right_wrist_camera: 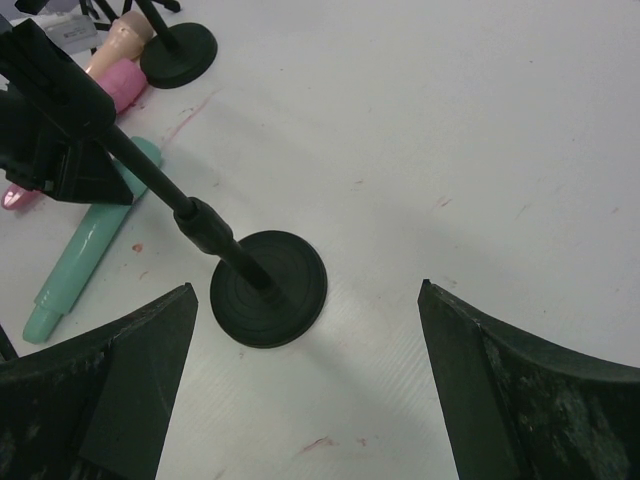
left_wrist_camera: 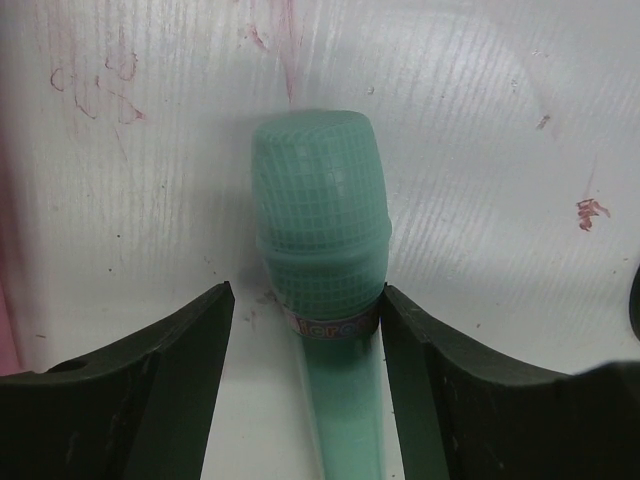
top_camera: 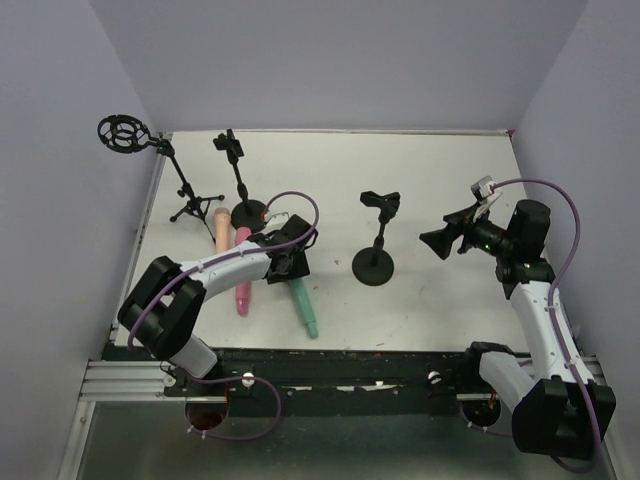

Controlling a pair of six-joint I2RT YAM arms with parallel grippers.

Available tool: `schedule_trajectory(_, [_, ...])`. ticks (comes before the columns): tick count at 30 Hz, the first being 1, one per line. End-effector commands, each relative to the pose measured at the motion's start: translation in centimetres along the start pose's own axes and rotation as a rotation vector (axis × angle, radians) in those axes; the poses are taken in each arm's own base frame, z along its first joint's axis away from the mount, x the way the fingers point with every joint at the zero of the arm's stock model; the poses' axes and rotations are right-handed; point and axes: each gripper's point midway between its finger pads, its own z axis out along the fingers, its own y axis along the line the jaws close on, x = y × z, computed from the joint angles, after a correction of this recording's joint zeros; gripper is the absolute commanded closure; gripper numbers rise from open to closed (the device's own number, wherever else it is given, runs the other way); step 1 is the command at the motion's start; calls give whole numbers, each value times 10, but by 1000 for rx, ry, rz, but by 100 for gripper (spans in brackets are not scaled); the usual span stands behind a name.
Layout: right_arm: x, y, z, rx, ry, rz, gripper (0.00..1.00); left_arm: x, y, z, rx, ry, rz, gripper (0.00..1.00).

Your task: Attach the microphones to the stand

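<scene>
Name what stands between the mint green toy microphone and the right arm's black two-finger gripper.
A black clip-topped microphone stand on a round base stands there upright; the top external view shows it.

The only writing I can make out is in my left wrist view, on the mint green microphone. A narrow pale band wraps its neck just below the gridded head and carries small coloured letters. The middle ones look like "icro". The letters at either end curve away and blur, so I cannot read them.
</scene>
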Motion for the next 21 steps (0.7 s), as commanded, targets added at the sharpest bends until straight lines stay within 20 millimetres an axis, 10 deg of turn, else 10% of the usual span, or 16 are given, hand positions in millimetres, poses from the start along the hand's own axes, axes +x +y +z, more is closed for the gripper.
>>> schedule_trajectory(1, [-4,-3,1,12,3,-10,0,11,-8,8,1,43,27,37])
schedule_trajectory(6, [-4,-3,1,14,3,-10,0,22,-11,15,-16,66,32,37])
schedule_trajectory(13, [-4,-3,0,15,3,-10,0,27,-12,10,16,52,32,74])
schedule_trajectory(21, [-6,1,-1,-6,14,-38,0,-29,-24,-85,235,-205,111,99])
